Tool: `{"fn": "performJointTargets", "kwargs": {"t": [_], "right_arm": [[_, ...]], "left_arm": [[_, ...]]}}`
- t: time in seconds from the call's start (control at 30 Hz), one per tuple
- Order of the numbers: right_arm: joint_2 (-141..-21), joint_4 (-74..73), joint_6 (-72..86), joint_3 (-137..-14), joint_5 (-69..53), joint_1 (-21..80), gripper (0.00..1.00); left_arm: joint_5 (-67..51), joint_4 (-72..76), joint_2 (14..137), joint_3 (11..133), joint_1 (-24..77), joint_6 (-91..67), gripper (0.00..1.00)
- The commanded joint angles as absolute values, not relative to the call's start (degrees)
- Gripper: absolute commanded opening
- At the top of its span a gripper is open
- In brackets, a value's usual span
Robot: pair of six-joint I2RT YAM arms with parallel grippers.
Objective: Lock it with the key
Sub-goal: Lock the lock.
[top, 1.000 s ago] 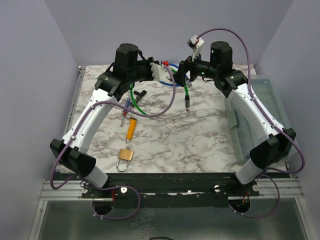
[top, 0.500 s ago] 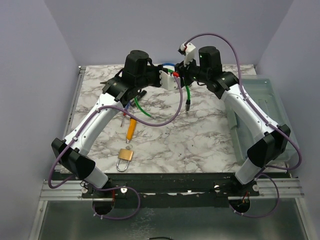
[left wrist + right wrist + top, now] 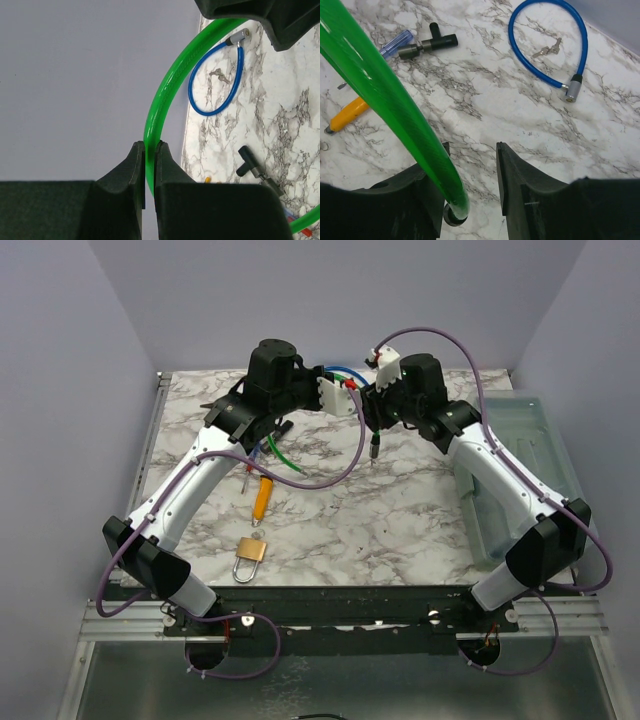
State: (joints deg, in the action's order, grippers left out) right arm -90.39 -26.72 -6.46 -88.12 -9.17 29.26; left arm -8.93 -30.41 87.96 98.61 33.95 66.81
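My left gripper is shut on a green cable lock, holding it raised at the back of the table. The cable arcs to my right gripper, which is open. The cable lies against its left finger and the dark cable tip hangs between the jaws. Its free end dangles over the marble. A blue cable lock with small keys inside its loop lies on the table. A brass padlock lies near the front left.
A black T-shaped tool, a blue-handled screwdriver and an orange-handled screwdriver lie left of centre. A clear plastic bin stands along the right edge. Purple walls close in the sides and back.
My left gripper kept hold of the green cable. My right gripper swung down until its jaws came around the cable's hanging end.
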Motion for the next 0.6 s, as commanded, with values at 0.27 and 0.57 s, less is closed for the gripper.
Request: {"fn": "performJointTargets", "kwargs": {"t": [0.27,0.57], "right_arm": [[-86.8,-26.5,-5.2,-88.0,-3.4,29.4,0.53],[-85.5,-27.5,-4.6,-87.4,-5.8,29.4,0.54]], "left_arm": [[-8.4,-26.8,87.0,99.4,33.7,65.9,0.0],[-8.3,-26.8,87.6,99.3,33.8,65.5,0.0]]}}
